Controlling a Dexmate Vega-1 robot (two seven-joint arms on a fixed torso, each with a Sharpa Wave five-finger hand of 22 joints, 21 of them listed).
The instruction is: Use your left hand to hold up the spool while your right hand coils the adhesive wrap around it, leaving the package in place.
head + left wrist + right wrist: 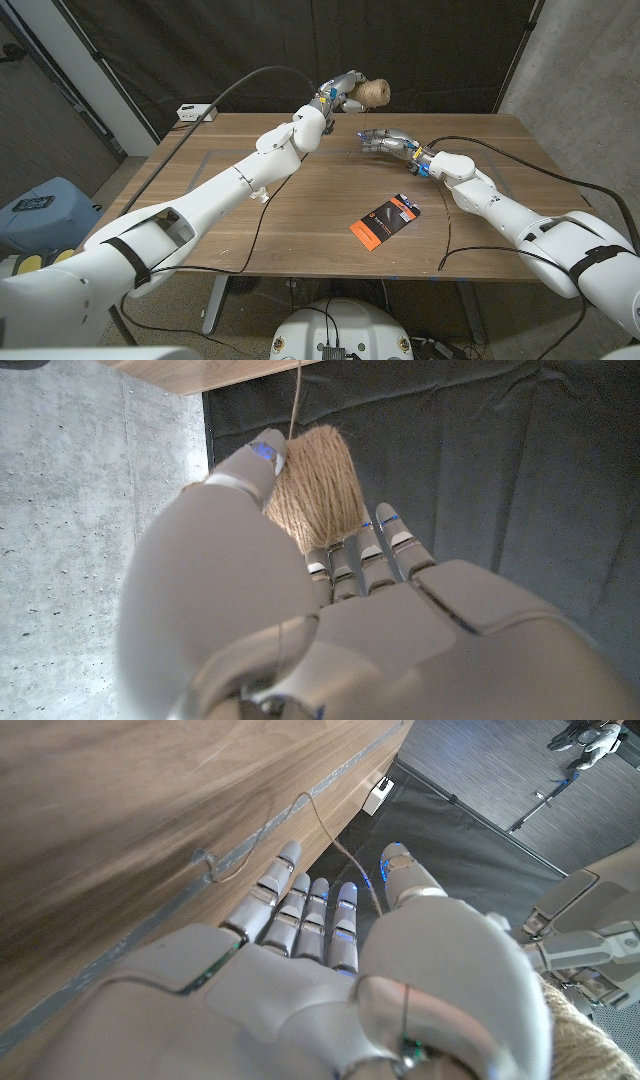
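The spool [373,93] that my left hand [340,93] holds is wound with rough, fibrous twine in a dull tan colour; in the left wrist view the single strands stand out coarse and hairy. A thin strand of the same twine [352,870] runs past my right hand [388,141]. My hands look like smooth grey plastic or metal with a soft shine, and my arms have glossy white shells. The table [250,160] is brown wood, matt, with a clear grain. The package [385,222] looks like glossy printed card, black and orange. Behind the table hangs a matt black cloth [500,470], a little wrinkled, beside a rough grey concrete wall [90,490].
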